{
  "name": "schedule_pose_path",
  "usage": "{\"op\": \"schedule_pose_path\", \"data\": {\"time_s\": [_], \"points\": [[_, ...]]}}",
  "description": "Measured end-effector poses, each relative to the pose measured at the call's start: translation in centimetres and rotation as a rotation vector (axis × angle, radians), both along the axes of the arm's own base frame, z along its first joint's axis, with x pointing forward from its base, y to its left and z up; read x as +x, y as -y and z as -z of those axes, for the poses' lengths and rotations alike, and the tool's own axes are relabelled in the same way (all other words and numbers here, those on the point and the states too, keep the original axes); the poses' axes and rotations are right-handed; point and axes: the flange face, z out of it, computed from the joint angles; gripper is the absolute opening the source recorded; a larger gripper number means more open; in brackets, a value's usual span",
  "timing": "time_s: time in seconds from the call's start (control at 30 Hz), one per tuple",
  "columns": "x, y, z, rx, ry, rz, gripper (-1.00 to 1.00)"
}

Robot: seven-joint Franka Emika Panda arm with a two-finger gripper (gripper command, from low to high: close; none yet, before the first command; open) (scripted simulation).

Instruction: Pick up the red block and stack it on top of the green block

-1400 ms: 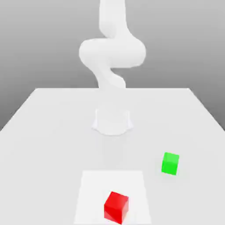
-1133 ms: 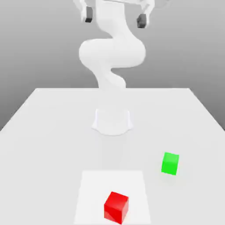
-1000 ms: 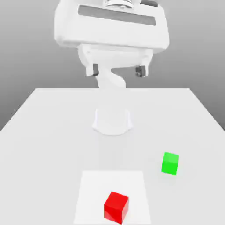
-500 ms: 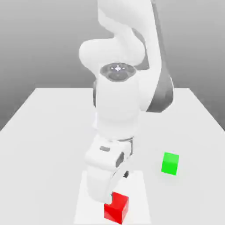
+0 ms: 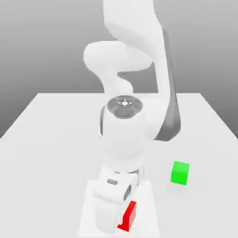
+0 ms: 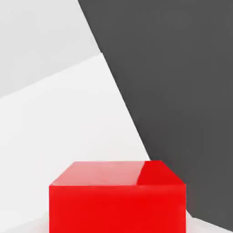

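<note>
Gripper [image 5: 122, 218] closed narrow at the red block [image 5: 128, 215]: lift straight up, then carry it right and farther to the green block [image 5: 180, 173].

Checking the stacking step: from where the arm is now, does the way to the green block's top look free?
Probably yes. The green block stands alone on the table, nothing on it or beside it, off to the exterior view's right of the gripper, which is down at the red block.
</note>
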Motion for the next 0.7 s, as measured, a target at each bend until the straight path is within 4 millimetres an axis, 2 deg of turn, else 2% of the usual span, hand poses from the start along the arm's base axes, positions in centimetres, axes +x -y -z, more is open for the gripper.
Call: {"op": "schedule_pose_path", "data": {"time_s": [0.07, 0.13, 0.17, 0.23, 0.3, 0.47, 0.53, 0.7], "points": [[-1.5, -2.8, -1.2, 0.003, -0.001, -0.048, -1.0], [-3.7, -6.5, -2.1, 0.005, -0.002, -0.116, -1.0], [-5.1, -8.8, -2.4, 0.006, -0.003, -0.166, -1.0], [-7.9, -12.0, -3.1, 0.007, -0.004, -0.238, -1.0], [-10.8, -14.3, -3.6, 0.006, -0.004, -0.298, -1.0], [-18.0, -18.1, -4.2, 0.002, -0.001, -0.433, -1.0], [-18.9, -18.6, -3.0, 0.001, 0.0, -0.454, -1.0], [-19.2, -18.7, 1.2, -0.001, 0.0, -0.46, -1.0]]}}
